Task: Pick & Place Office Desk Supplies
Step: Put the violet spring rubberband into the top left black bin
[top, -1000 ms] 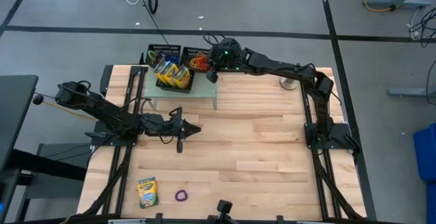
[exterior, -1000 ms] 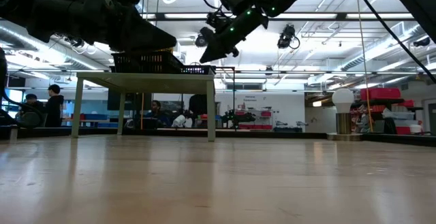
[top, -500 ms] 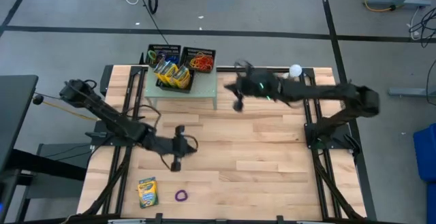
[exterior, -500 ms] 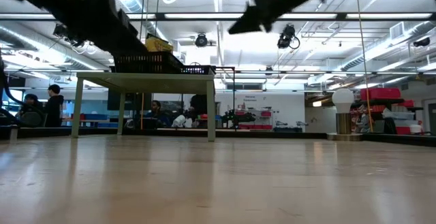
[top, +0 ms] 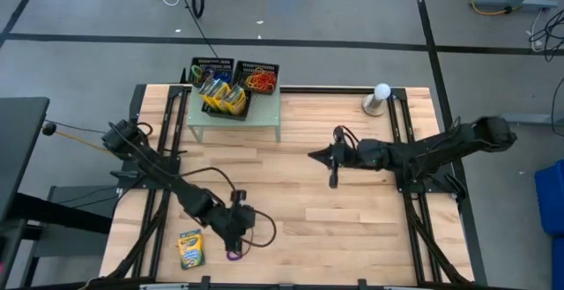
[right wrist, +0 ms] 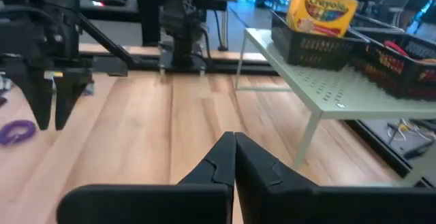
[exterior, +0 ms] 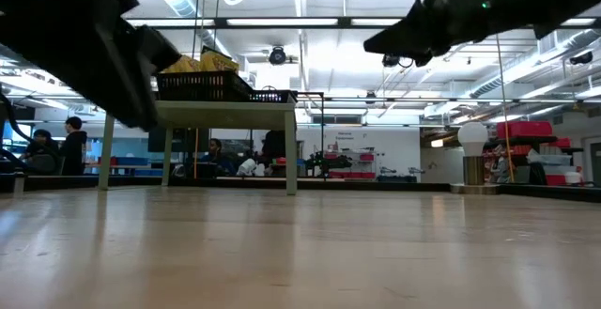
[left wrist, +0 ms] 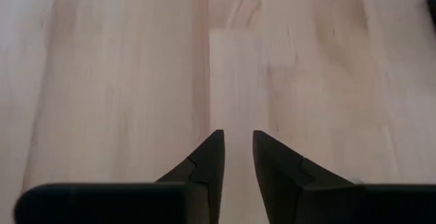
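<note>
A purple rubber band (top: 234, 254) and a crayon box (top: 190, 248) lie near the table's (top: 352, 211) front edge. The left gripper (top: 234, 237) hangs beside the band, jaws slightly apart (nothing between them). The right gripper (top: 332, 182), jaws together, hovers over bare mid-table; the raised shelf (top: 264, 118) carries mesh trays (top: 204, 67).

A: What's ahead of the right gripper (right wrist: 235, 157)?
B: Its fingers meet. Beyond, the left gripper (right wrist: 53, 108) hangs beside a purple band (right wrist: 16, 131); a crayon box (right wrist: 320, 11) sits in a tray (right wrist: 310, 44).
</note>
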